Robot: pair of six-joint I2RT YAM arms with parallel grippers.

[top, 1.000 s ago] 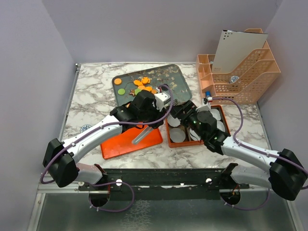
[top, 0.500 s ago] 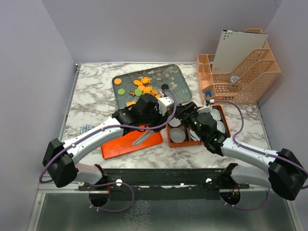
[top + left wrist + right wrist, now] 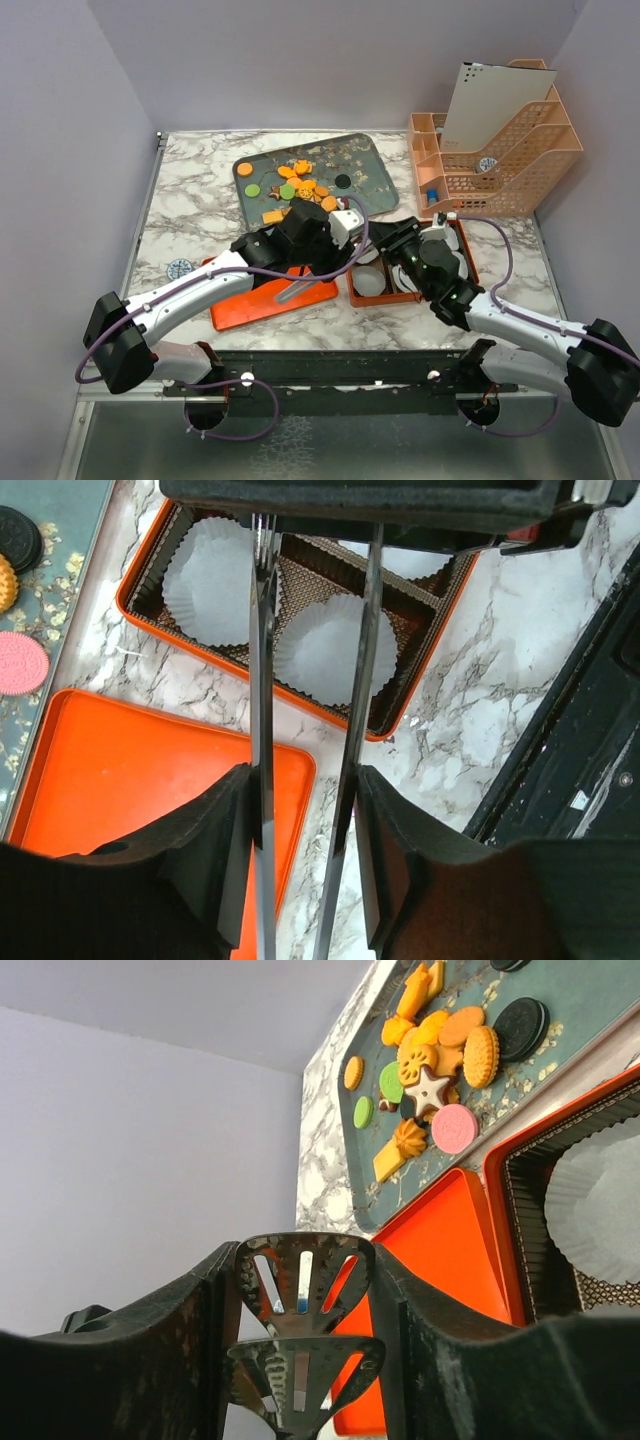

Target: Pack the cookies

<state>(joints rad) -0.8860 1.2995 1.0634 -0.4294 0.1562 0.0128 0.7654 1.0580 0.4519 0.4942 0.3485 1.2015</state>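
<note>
we see orange, green, pink and black cookies – a dark green, gold-flecked tray – white marble table, grey-veined.

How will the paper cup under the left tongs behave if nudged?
The paper cup looks thin and pleated, so it is probably light and easily crumpled. It sits loose in the orange box, so a nudge would likely slide or tip it.
</note>
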